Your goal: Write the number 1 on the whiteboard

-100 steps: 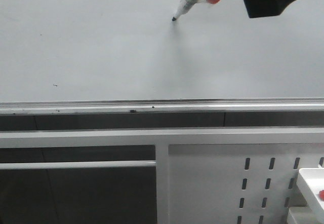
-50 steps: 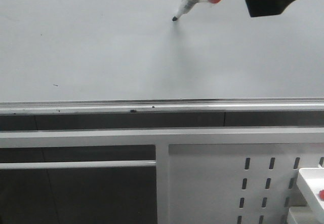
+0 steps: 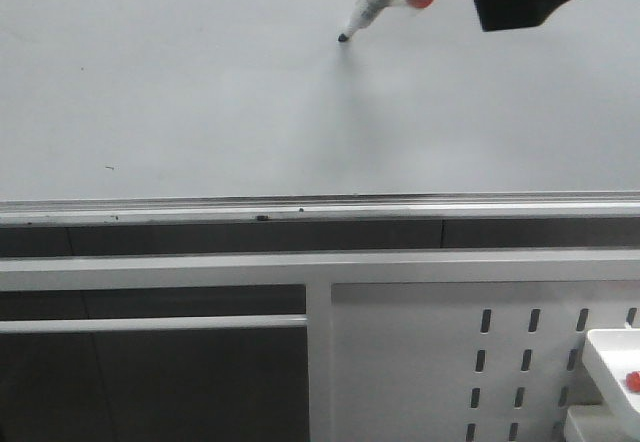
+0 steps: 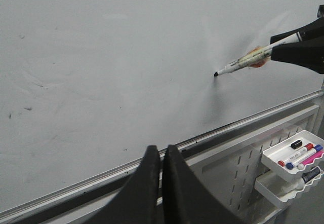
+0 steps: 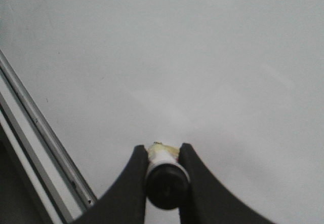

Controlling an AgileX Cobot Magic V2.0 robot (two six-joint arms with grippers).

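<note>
My left gripper hangs below the whiteboard, near its silver rail, fingers pressed together on nothing. My right gripper clamps a marker high on the whiteboard, black tip touching the surface. No number 1 stroke shows yet.

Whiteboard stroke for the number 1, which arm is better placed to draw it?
Right. Its tool grips the marker, whose tip is at the whiteboard. The left tool is shut, holds nothing and sits low near the rail.
</note>
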